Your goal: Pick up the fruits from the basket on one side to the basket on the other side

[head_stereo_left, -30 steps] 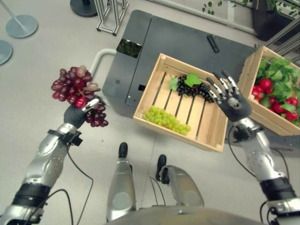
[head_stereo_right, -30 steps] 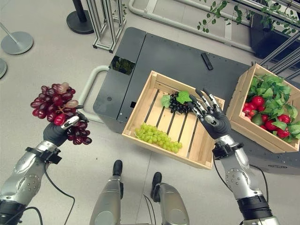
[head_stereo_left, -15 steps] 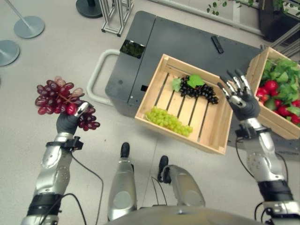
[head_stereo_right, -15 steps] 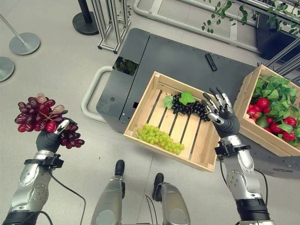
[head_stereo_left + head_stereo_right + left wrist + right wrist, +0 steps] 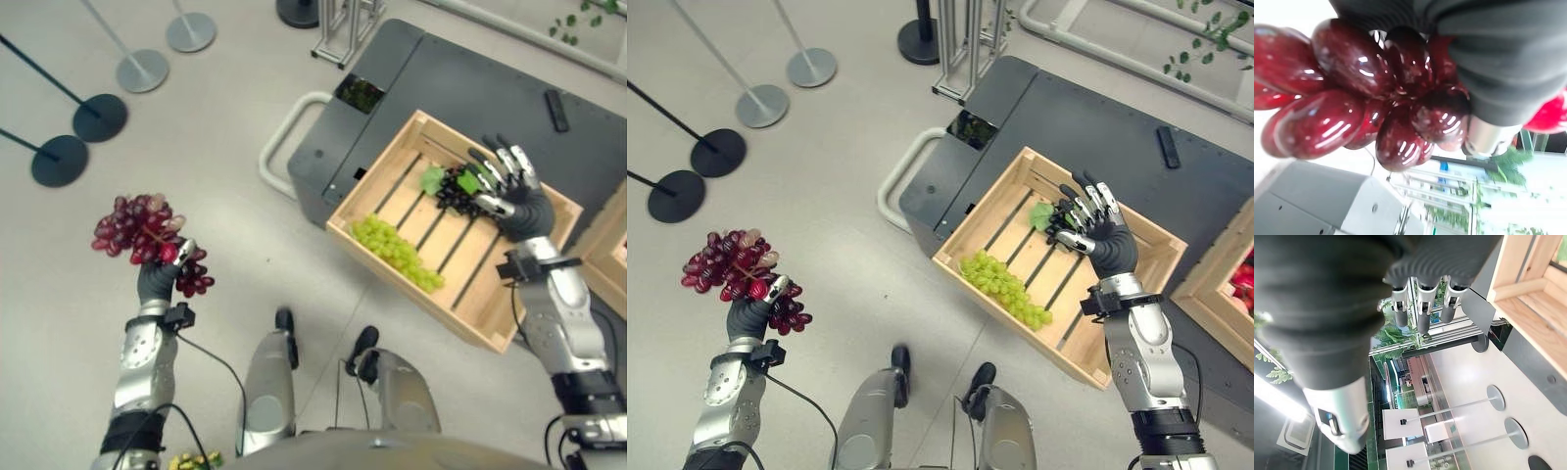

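A bunch of red grapes (image 5: 145,235), soft, easily bruised and best taken at the stem, is gripped aloft by the left hand (image 5: 157,279) over the floor, while green grapes (image 5: 397,251) and dark grapes (image 5: 456,188) are left in the wooden crate (image 5: 470,313), above which the right hand (image 5: 514,196) is held with fingers spread.

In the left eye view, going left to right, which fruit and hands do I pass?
Red grapes held in the left hand → green grapes in the wooden crate → black grapes → right hand, fingers straight above the crate.
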